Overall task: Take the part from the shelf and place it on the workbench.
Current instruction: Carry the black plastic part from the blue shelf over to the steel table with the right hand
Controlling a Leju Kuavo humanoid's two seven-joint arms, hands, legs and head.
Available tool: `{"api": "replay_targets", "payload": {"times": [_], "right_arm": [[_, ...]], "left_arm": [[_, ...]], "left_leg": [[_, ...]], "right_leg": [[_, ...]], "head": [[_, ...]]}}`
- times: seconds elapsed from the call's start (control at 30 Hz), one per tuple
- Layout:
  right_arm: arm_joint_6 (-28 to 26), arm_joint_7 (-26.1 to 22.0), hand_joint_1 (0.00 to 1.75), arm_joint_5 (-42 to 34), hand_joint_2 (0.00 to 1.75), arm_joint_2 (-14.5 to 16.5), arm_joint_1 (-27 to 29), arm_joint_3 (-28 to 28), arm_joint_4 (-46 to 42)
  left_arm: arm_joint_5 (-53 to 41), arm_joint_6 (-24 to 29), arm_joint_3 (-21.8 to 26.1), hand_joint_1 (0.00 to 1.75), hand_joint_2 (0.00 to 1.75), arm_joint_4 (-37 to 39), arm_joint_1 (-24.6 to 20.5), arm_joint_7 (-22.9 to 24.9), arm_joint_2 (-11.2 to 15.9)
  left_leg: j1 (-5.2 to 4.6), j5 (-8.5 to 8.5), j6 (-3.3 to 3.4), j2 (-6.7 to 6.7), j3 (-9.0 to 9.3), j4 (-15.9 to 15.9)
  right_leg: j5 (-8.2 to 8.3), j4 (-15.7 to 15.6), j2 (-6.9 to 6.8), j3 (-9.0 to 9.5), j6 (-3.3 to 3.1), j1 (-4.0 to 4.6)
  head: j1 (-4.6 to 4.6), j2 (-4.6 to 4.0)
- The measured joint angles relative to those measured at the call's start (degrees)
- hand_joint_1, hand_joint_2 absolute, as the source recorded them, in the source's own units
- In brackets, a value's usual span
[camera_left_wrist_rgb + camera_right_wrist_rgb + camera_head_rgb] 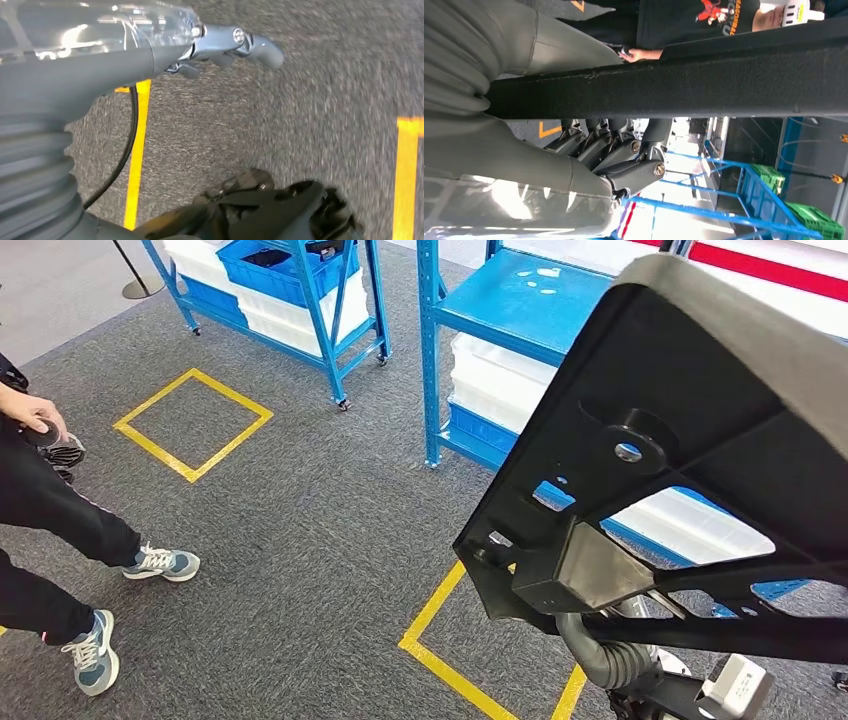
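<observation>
1. The part [690,450], a large black moulded panel with cut-outs and a round boss, is held up close to the head camera, tilted, covering the right side of the view above the grey carpet [300,540].
2. The right hand [624,155] grips the part's black edge bar [704,87]: the dark fingers [634,172] curl under the bar and the thumb side lies over it, so the bar is clamped between them.
3. The left hand [235,45] hangs over the carpet, holding nothing; its fingers look open, though the blur makes that hard to tell for sure.
4. Behind the part stands a blue shelf [520,300] with white bins [490,380] on its lower level; a second blue rack [330,300] stands further left.
5. Yellow tape squares [190,425] mark the carpet.
6. A person in dark trousers and grey trainers [160,562] stands at the left edge, a hand [35,412] resting on a dark object.
</observation>
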Motion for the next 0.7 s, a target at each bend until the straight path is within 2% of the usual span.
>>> {"api": "replay_targets", "payload": {"times": [0.03,0.07,0.1,0.13,0.17,0.2,0.27,0.33,0.4,0.43,0.47,0.5,0.53,0.57,0.6,0.63,0.7], "right_arm": [[0.0,0.0,1.75,0.0,1.75,0.0,0.0,0.0,0.0],[0.0,0.0,1.75,0.0,1.75,0.0,0.0,-0.1,-0.1],[0.0,0.0,1.75,0.0,1.75,0.0,0.0,-0.1,-0.1],[0.0,0.0,1.75,0.0,1.75,0.0,0.0,-0.1,-0.2],[0.0,0.0,1.75,0.0,1.75,0.1,0.0,-0.2,-0.2],[0.0,0.0,1.75,0.0,1.75,0.1,0.0,-0.2,-0.3],[0.0,0.0,1.75,0.1,1.75,0.1,0.0,-0.2,-0.4],[0.0,-0.1,1.75,0.1,1.75,0.2,0.0,-0.3,-0.5],[0.0,-0.1,1.75,0.2,1.75,0.2,0.1,-0.4,-0.6],[0.0,-0.2,1.75,0.2,1.75,0.2,0.2,-0.4,-0.7],[0.0,-0.1,1.75,0.2,1.75,0.2,0.3,-0.4,-0.7],[0.0,-0.1,1.75,0.2,1.75,0.2,0.4,-0.5,-0.7],[0.0,-0.1,1.75,0.2,1.75,0.2,0.5,-0.5,-0.7],[0.0,-0.2,1.75,0.3,1.75,0.2,0.5,-0.5,-0.7],[0.0,-0.2,1.75,0.3,1.75,0.2,0.5,-0.5,-0.7],[-0.1,-0.2,1.75,0.3,1.75,0.2,0.6,-0.6,-0.8],[-0.1,-0.2,1.75,0.3,1.75,0.2,0.8,-0.8,-0.9]], "left_arm": [[0.0,0.0,0.0,0.0,1.75,0.0,0.0,0.0,0.0],[0.0,0.0,0.0,0.0,1.75,0.0,0.0,0.0,0.0],[0.0,0.0,0.0,0.0,1.75,0.0,0.0,0.0,0.0],[0.0,0.0,0.0,0.0,1.75,0.0,-0.1,0.0,0.0],[0.0,0.0,0.0,0.0,1.75,0.0,-0.2,0.0,0.0],[0.0,0.0,0.0,0.0,1.75,0.0,-0.2,0.0,0.0],[0.0,0.0,0.0,0.0,1.75,0.0,-0.2,0.0,0.0],[0.0,0.0,0.1,0.0,1.75,0.0,-0.2,0.0,-0.1],[0.0,0.0,0.1,0.0,1.75,0.0,-0.3,0.0,-0.2],[0.0,0.0,0.1,0.0,1.75,0.0,-0.3,0.0,-0.2],[0.0,0.0,0.2,0.0,1.75,0.0,-0.3,0.0,-0.2],[-0.1,0.0,0.2,0.0,1.75,0.0,-0.2,0.1,-0.2],[-0.1,0.0,0.2,0.0,1.75,0.0,-0.2,0.1,-0.2],[-0.1,0.0,0.2,0.0,1.75,0.0,-0.1,0.2,-0.2],[-0.1,0.0,0.3,0.0,1.75,0.0,-0.2,0.2,-0.2],[-0.1,0.0,0.3,0.0,1.75,0.0,-0.2,0.2,-0.2],[0.0,0.0,0.4,0.0,1.75,0.0,-0.2,0.1,-0.2]], "left_leg": [[-0.01,1.48,0.06,0.21,1.35,-2.4],[-0.1,3.43,0.19,1.09,3.47,-6.5],[-0.48,4.79,0.37,2.52,5.39,-10.4],[-0.81,5.61,0.62,3.73,6.74,-13.3],[-1.16,5.84,0.85,4.66,7.37,-14.9],[-1.5,5.63,1.1,4.76,7.29,-15.2],[-1.44,5.87,1.79,3.5,7.14,-15.6],[-1.12,6.32,2.67,2.12,7.24,-16.1],[-0.97,6.59,3.18,0.64,7.25,-16.3],[-0.97,6.63,3.26,-0.14,7.21,-16.2],[-0.94,6.65,3.28,-0.95,7.21,-16.2],[-0.85,6.66,3.27,-1.78,7.22,-16.1],[-0.71,6.65,3.23,-2.63,7.22,-16.0],[-0.52,6.59,3.1,-3.47,7.2,-15.7],[-0.43,6.52,2.84,-4.27,7.05,-15.4],[-0.39,6.47,2.52,-5.07,6.7,-15.0],[-0.33,6.68,1.71,-6.4,5.89,-14.6]], "right_leg": [[-0.05,0.0,-0.64,0.09,0.01,0.0],[-0.14,0.0,-1.28,0.22,0.08,0.0],[-0.24,0.0,-1.8,0.31,0.22,0.14],[-0.32,0.1,-2.25,0.35,0.4,0.29],[-0.38,0.1,-2.73,0.37,0.6,0.49],[-0.36,0.0,-3.26,0.39,0.8,0.66],[-0.57,-0.2,-3.91,0.62,1.31,0.7],[-2.41,1.9,-1.96,-0.08,1.63,0.61],[-5.81,8.2,0.8,-2.83,1.62,0.55],[-7.18,11.7,1.42,-4.49,1.64,0.55],[-7.66,14.1,1.68,-5.66,1.69,0.53],[-7.05,14.5,1.79,-5.98,1.77,0.49],[-5.43,12.8,2.01,-5.29,1.89,0.4],[-3.22,9.5,2.61,-3.82,2.05,0.19],[-1.63,6.1,3.91,-2.25,2.24,-0.07],[-0.77,3.2,5.16,-0.97,2.32,-0.36],[-0.98,1.1,6.55,-0.17,2.18,-0.51]], "head": [[-0.24,0.0],[-0.51,0.0],[-0.76,0.0],[-0.96,0.0],[-1.02,0.0],[-0.98,0.0],[-0.85,0.0],[-0.81,0.0],[-0.48,0.0],[-0.26,0.0],[-0.12,0.0],[-0.03,0.0],[0.05,0.0],[0.16,0.0],[0.31,0.0],[0.48,0.0],[0.55,0.0]]}}
